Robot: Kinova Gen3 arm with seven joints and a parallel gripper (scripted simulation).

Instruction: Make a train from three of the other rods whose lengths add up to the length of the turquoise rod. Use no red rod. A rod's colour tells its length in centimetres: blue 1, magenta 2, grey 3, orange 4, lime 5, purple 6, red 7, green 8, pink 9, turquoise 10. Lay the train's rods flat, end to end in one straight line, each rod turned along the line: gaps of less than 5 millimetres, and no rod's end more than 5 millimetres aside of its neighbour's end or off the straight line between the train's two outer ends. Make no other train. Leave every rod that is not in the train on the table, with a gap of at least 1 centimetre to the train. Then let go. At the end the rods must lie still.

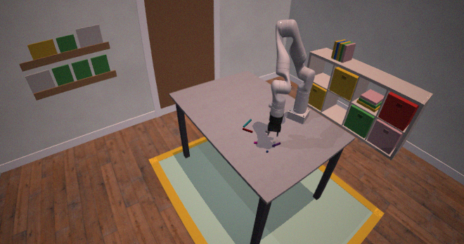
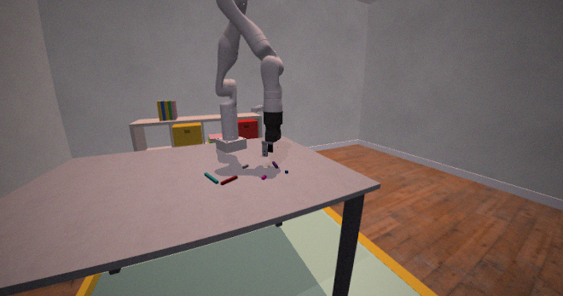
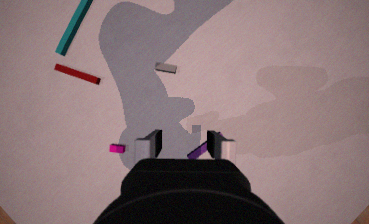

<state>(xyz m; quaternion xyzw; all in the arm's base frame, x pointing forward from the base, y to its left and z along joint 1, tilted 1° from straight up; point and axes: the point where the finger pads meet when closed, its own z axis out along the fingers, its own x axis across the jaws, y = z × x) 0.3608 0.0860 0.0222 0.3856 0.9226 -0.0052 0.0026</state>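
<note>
Matte pale table (image 2: 128, 217) on dark square legs carries small square-section rods. Nearest in the wrist view, the black gripper (image 3: 185, 145) hangs with its blocky fingers only partly open, holding nothing; the purple rod (image 3: 199, 150) lies slantwise just by the right finger, the magenta rod (image 3: 117, 148) left of it. Farther on lie the grey rod (image 3: 165, 67), red rod (image 3: 77, 74) and long turquoise rod (image 3: 74, 26). Beyond stand plank flooring (image 1: 70, 200) and a cubby shelf (image 1: 369, 68).
</note>
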